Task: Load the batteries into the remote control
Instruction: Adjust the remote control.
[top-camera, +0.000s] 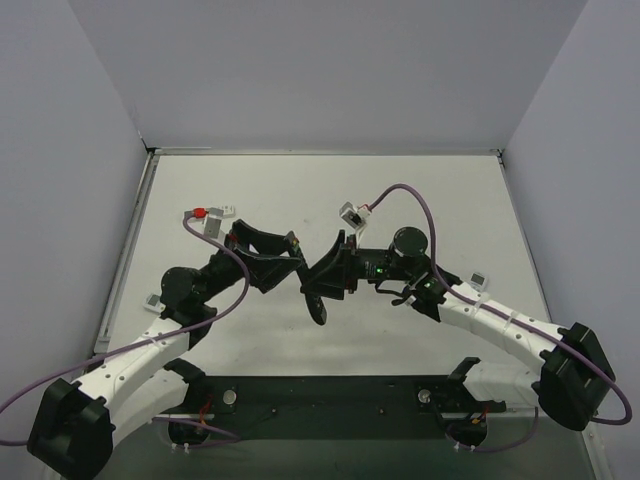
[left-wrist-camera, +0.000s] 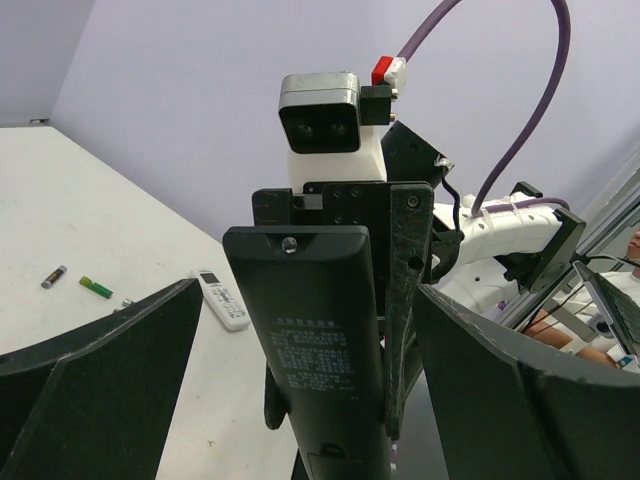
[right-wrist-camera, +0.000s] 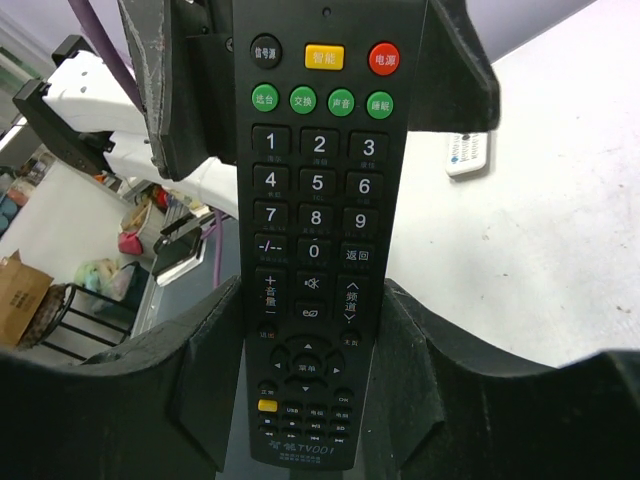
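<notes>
Remote control (right-wrist-camera: 315, 230): black, held off the table (left-wrist-camera: 80, 200) at centre frame of the overhead view. Long axis runs top to bottom in both wrist views. In the right wrist view the button face is toward the lens, with the coloured key row at the upper edge. In the left wrist view the labelled back is toward the lens.
Right gripper (right-wrist-camera: 312, 300): clamped across the remote's lower half; arm reaches in from lower right.
Left gripper (left-wrist-camera: 308, 300): fingers spread wide either side of the remote, not touching it; arm reaches in from lower left.
Batteries (left-wrist-camera: 96, 288): two lying on the table, left of frame, near a small white remote (left-wrist-camera: 222, 300)
</notes>
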